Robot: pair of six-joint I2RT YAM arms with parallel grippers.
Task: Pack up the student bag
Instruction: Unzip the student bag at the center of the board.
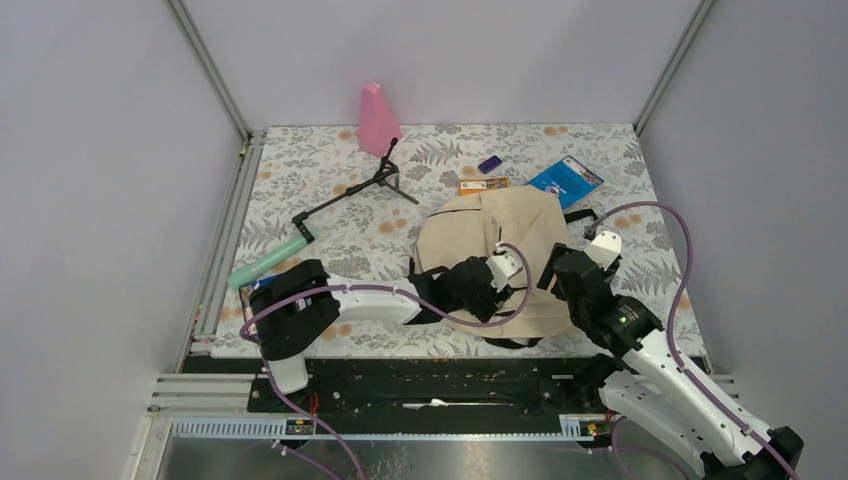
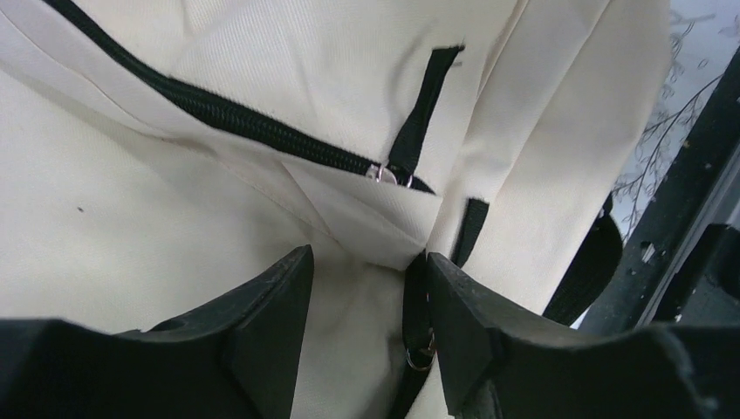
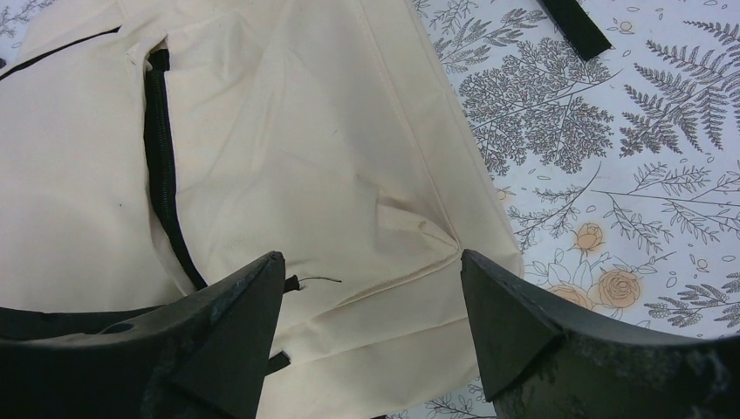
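The left gripper (image 2: 368,257) hangs low over the student bag (image 1: 500,215), which lies flat in the middle of the flowery worktop (image 1: 330,180). Its jaws are half spread around a black strap (image 2: 417,314) near the zip (image 2: 253,127), likely to tug the bag open. The right gripper (image 3: 371,257) hovers over the bag's corner, jaws spread wide, pinching nothing.

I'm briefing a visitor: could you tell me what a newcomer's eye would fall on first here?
The big cream bag in the middle of the flowered table, with the left gripper and right gripper over it. Then the pink cone at the far edge and the blue booklet behind the bag.
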